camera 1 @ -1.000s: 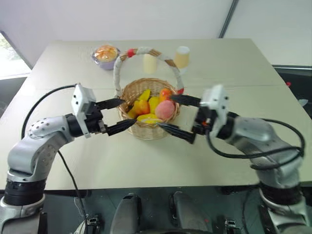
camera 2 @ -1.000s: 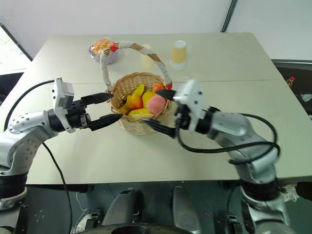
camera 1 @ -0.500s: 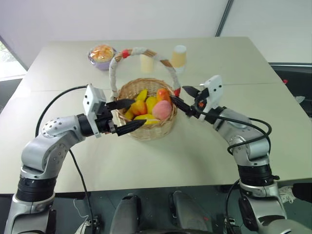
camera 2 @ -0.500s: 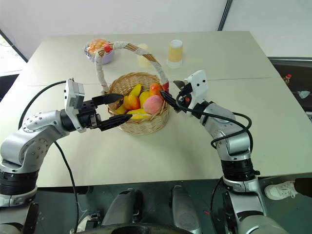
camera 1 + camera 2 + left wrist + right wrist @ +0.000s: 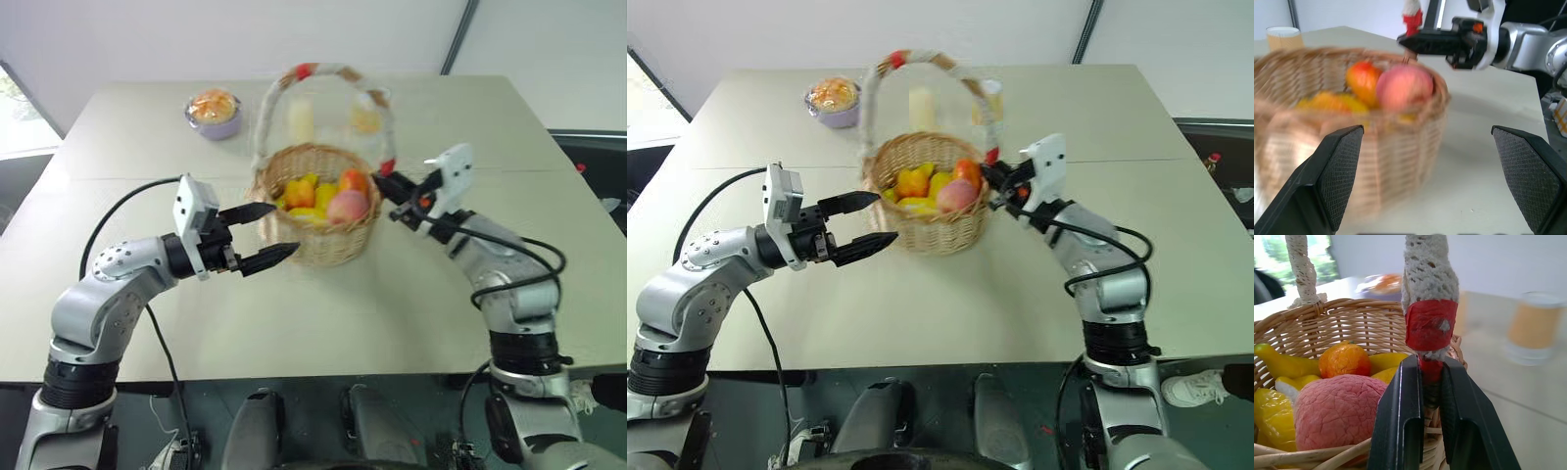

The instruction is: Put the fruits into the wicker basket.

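Gripping the wicker basket [image 5: 926, 191] by its handle's base, the right gripper [image 5: 1431, 396] is holding jaws clamped while the left gripper [image 5: 862, 223] is waiting wide open; with the fruits [image 5: 939, 186] inside, releasing is probably next.

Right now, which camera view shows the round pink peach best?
The right wrist view: the round pink peach lies close and sharp inside the wicker basket, beside the right gripper, which is shut on the handle. The left wrist view shows it blurred; the eye views show it small.

Wicker basket [image 5: 929, 211] upright on table; fruits [image 5: 939, 186] heaped inside, pink peach [image 5: 1334, 409] frontmost.
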You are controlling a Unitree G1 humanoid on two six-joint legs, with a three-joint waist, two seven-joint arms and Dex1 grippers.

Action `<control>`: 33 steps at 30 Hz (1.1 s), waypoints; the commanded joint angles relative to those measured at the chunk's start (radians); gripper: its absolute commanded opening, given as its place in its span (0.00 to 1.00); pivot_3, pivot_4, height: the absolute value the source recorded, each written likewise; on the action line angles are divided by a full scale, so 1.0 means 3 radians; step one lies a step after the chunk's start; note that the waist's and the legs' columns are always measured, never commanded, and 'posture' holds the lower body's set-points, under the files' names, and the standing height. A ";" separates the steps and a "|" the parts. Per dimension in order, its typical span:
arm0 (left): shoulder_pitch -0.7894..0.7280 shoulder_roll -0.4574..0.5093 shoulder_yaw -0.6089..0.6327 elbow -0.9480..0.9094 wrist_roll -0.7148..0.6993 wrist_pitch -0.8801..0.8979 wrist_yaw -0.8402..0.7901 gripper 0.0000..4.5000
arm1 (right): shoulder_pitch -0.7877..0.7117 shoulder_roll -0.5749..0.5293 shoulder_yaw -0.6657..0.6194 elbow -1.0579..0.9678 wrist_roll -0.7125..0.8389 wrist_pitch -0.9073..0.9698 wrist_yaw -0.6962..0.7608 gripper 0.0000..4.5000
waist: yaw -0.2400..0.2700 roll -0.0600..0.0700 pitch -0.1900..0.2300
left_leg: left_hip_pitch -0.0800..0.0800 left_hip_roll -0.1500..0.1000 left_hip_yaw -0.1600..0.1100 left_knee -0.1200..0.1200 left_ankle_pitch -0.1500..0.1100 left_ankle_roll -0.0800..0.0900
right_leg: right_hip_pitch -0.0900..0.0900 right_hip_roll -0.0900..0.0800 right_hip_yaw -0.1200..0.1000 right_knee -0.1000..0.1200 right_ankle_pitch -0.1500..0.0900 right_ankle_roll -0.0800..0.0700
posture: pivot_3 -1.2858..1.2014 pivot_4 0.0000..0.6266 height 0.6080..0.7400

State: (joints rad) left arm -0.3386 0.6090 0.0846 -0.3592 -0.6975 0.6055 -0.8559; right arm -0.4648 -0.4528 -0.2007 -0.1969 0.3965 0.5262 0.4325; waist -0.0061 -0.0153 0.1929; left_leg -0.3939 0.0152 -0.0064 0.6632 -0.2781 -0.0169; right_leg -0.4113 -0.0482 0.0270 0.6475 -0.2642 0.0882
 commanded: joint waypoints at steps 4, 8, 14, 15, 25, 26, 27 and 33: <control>-0.0121 -0.0054 -0.0067 0.0041 0.0035 -0.0092 -0.0060 1.00 | 0.0071 -0.0422 -0.0839 0.0557 -0.0239 -0.0461 -0.0395 0.01 | -0.0022 0.0000 0.0000 | 0.0000 -0.0005 0.0003 0.0000 0.0000 0.0001 | 0.0001 0.0002 0.0001 -0.0002 0.0000 0.0000 | 0.52 0.24 1.00; -0.0152 -0.0097 -0.0102 0.0104 0.0087 -0.0133 -0.0075 1.00 | 0.0035 -0.0503 -0.0996 0.1035 -0.0369 -0.0760 -0.0549 0.01 | -0.0072 0.0003 0.0001 | 0.0007 0.0002 0.0008 -0.0001 0.0000 0.0001 | 0.0000 0.0013 0.0006 0.0001 0.0000 0.0000 | 0.52 0.24 1.00; -0.0161 -0.0133 -0.0101 0.0173 0.0149 -0.0192 -0.0075 1.00 | 0.0083 -0.0520 -0.1041 0.1123 -0.0318 -0.0825 -0.0551 0.32 | -0.0116 0.0005 0.0001 | 0.0008 0.0003 0.0006 -0.0001 0.0000 0.0000 | 0.0000 0.0015 0.0007 0.0006 0.0000 0.0000 | 0.52 0.24 1.00; -0.0161 -0.0139 -0.0093 0.0188 0.0164 -0.0205 -0.0065 1.00 | 0.0107 -0.0528 -0.1052 0.1063 -0.0323 -0.0813 -0.0576 0.42 | -0.0114 0.0005 0.0001 | 0.0008 0.0003 0.0006 -0.0001 0.0000 0.0000 | 0.0001 0.0015 0.0007 0.0006 0.0000 0.0000 | 0.52 0.24 1.00; 0.0261 0.0035 0.0322 0.0593 0.0458 -0.0505 0.0096 1.00 | 0.1142 -0.0790 -0.1100 0.0165 -0.0040 -0.0716 0.0180 0.89 | -0.0047 0.0006 0.0001 | 0.0007 0.0004 0.0005 -0.0001 -0.0001 0.0001 | 0.0002 0.0012 0.0007 0.0001 -0.0001 0.0000 | 0.52 0.24 1.00; 0.0358 0.0076 0.0366 0.0631 0.0521 -0.0541 0.0120 1.00 | 0.1284 -0.0816 -0.1005 0.0015 0.0019 -0.0724 0.0379 0.89 | -0.0048 0.0006 0.0001 | 0.0008 0.0004 0.0005 -0.0001 -0.0001 0.0002 | 0.0002 0.0012 0.0007 0.0000 -0.0001 0.0000 | 0.52 0.24 1.00; 0.0414 0.0097 0.0381 0.0652 0.0565 -0.0562 0.0147 1.00 | 0.1364 -0.0838 -0.0945 -0.0065 0.0062 -0.0734 0.0515 0.89 | -0.0051 0.0006 0.0001 | 0.0009 0.0005 0.0005 -0.0001 -0.0001 0.0002 | 0.0003 0.0012 0.0007 0.0000 -0.0001 0.0000 | 0.52 0.24 1.00; 0.0753 -0.0014 0.0561 0.0707 0.0658 -0.0720 0.0367 1.00 | 0.1336 -0.0793 -0.0355 -0.0360 0.0268 -0.0590 0.1006 0.89 | -0.0045 0.0005 0.0000 | 0.0015 0.0014 0.0006 0.0001 0.0000 0.0001 | 0.0007 0.0010 0.0007 0.0001 -0.0001 0.0000 | 0.52 0.24 1.00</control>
State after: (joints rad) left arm -0.1217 0.6107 0.2135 -0.1328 -0.5000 0.4186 -0.7660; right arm -0.0428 -0.6860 -0.3319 -0.2803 0.4629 0.3508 0.7043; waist -0.0195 -0.0137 0.1930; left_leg -0.3896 0.0199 -0.0046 0.6635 -0.2782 -0.0166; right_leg -0.4091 -0.0452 0.0289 0.6477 -0.2644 0.0882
